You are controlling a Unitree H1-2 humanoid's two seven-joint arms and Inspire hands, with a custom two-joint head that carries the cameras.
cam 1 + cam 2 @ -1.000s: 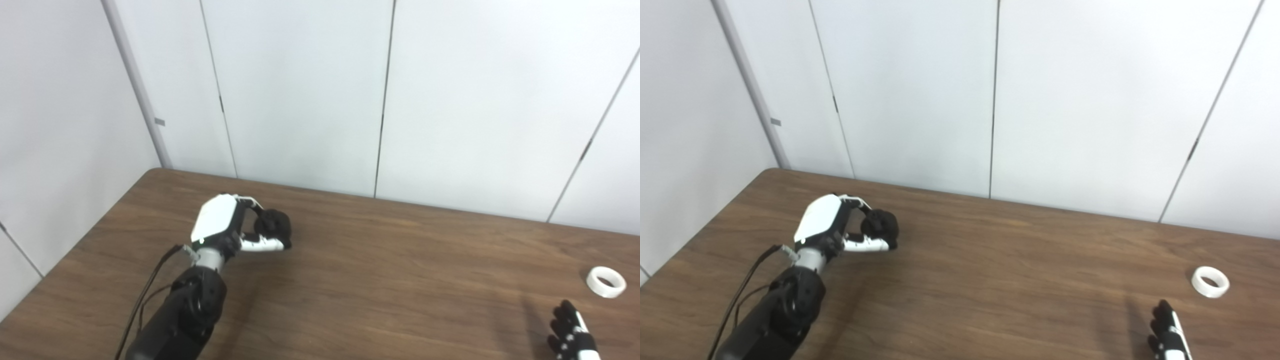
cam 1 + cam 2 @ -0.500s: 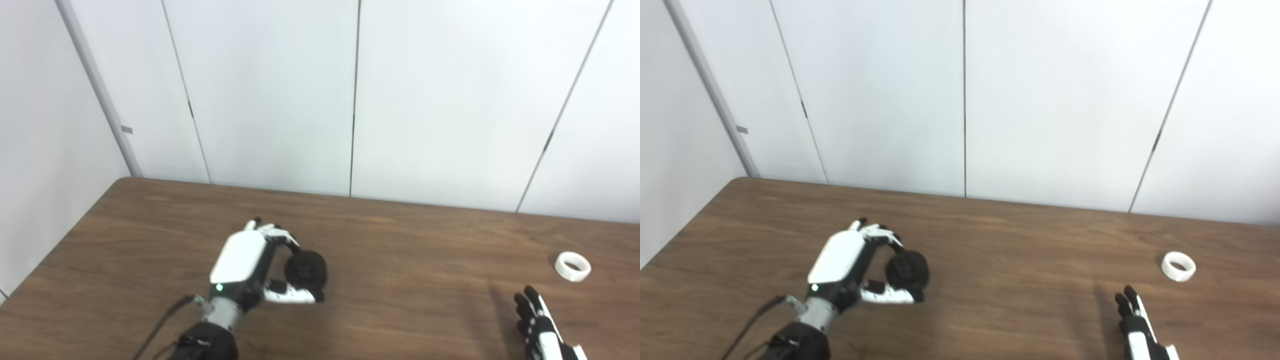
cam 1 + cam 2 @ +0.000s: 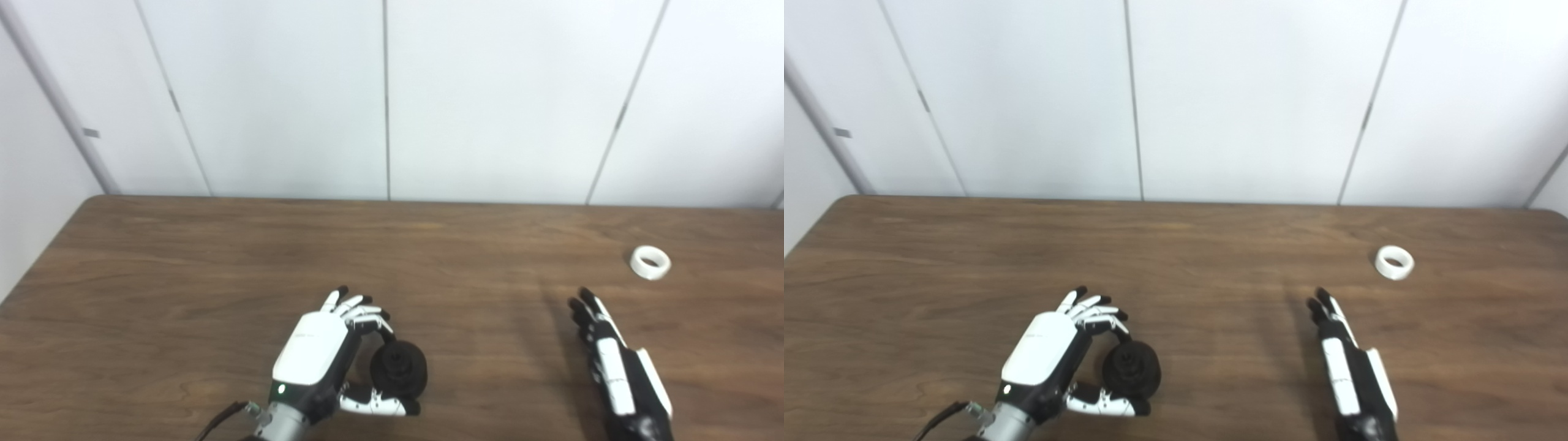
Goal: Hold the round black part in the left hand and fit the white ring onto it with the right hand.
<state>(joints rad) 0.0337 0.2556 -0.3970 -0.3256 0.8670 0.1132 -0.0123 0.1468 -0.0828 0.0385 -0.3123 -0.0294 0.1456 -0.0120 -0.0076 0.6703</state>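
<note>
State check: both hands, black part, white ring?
Left hand: shut on the black part.
Black part: held between fingers and thumb, no ring on it.
Right hand: open, fingers straight, holding nothing, short of the ring.
White ring: lying flat on the table, untouched.

A brown wood-grain table (image 3: 184,257) fills the lower half of the view, its far edge running from 9 o'clock to 3 o'clock against the wall. Behind it stand white wall panels (image 3: 275,92), split by thin dark vertical seams. At 10 o'clock a grey corner strip (image 3: 55,104) slants down to the table's far left corner.
</note>
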